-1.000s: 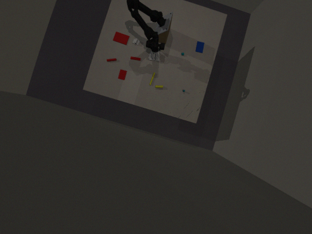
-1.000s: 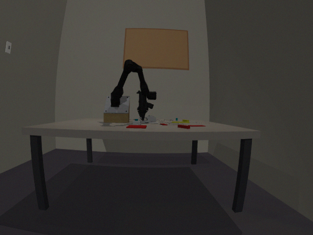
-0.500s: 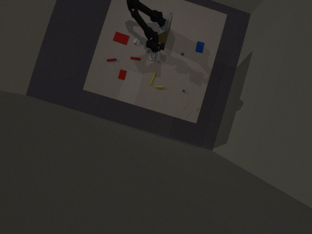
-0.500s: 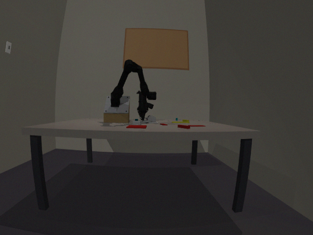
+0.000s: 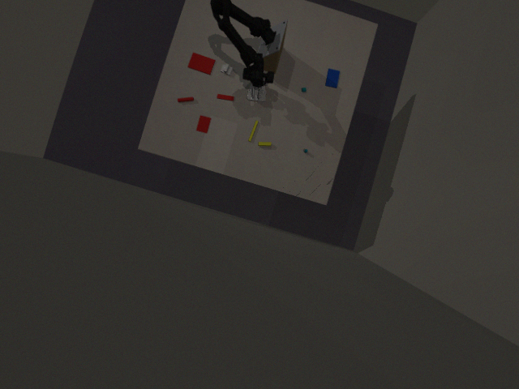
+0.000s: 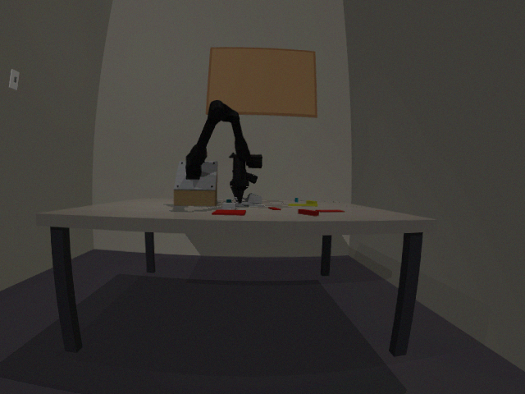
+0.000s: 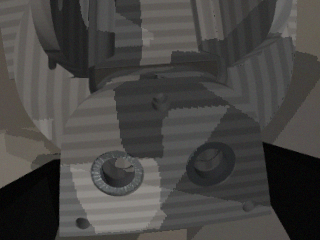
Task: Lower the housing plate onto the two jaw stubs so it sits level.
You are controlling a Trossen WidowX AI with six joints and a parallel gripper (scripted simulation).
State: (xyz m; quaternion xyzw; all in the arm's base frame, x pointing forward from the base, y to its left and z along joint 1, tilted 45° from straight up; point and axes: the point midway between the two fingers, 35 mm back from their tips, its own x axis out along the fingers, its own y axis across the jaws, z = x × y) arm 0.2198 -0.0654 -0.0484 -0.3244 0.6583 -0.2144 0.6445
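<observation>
Nearest, wrist view: grey housing plate (image 7: 160,200), rounded along one edge, with two ring-rimmed round holes. Something metallic shows inside each hole; whether these are the jaw stubs is too dim to tell.

Hand (image 5: 256,86) (image 6: 239,200) (image 7: 160,162): fingers spread wide, holding the plate, one black fingertip at either side edge. Plate lies over part of a pale grey mechanism (image 5: 262,98) (image 7: 42,110) near the middle of the tabletop (image 5: 167,134) (image 6: 237,223). Level or fully seated: cannot tell. Plate not released.

Arm: black six-joint arm (image 5: 237,35) (image 6: 203,135) climbs from its mount, folds over at a high elbow, drops steeply. Hand points down, tips low, close above the tabletop.

Exterior view, outward: flat red rectangular block (image 5: 201,63) (image 6: 229,212) toward the near edge; farther back, a wood-coloured block (image 5: 272,62) (image 6: 194,197) with a sloping grey metal face, behind the arm's lower end.
</observation>
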